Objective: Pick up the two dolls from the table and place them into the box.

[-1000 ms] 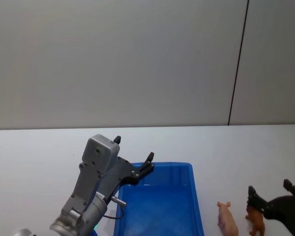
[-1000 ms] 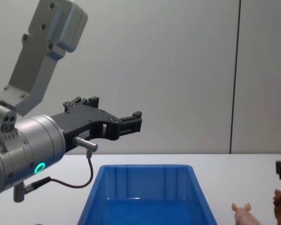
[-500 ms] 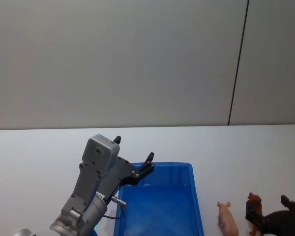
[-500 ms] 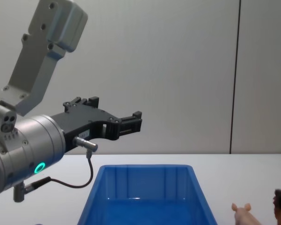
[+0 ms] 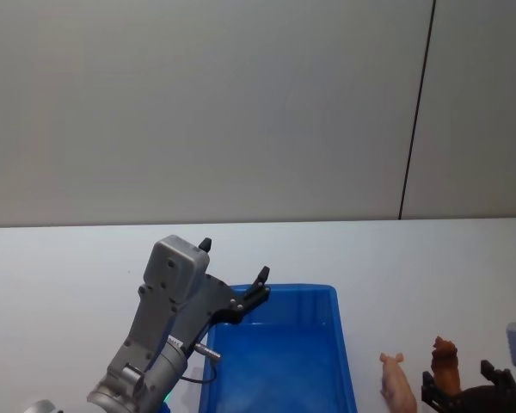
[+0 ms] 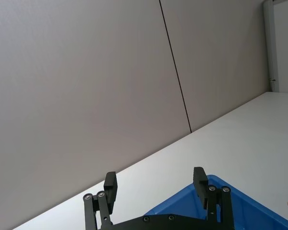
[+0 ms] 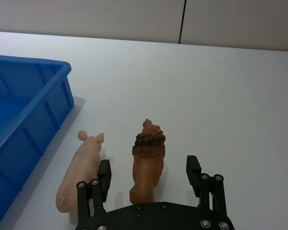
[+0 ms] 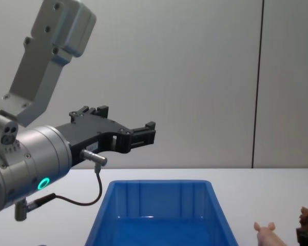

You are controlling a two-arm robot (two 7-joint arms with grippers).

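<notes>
You're working over a flat white table [image 5: 69, 258] with a plain grey wall [image 5: 198, 112] behind it.

In the head view, the blue box [image 5: 292, 289] sits on the table. The left gripper [image 5: 234, 260] hangs over the box's far left corner, fingers spread and holding nothing. Just off the box's right wall lies the pink pig doll [image 5: 401, 385]. One step farther from the box stands the reddish-brown lion doll [image 5: 445, 360]. The right gripper [image 5: 457, 375] is down at the lion, one finger on each side of it.

The left wrist view shows you both black fingers well apart with only air between them, and a corner of the box beneath.

The right wrist view gives you the clearest look: the lion is upright between the widely parted fingers, with a gap on each side. The pig lies between the lion and the box wall, close beside the nearer finger.

From the chest view, the left gripper is raised above the box's left end. The pig's snout and the lion's mane peek up beyond the box's right end.
</notes>
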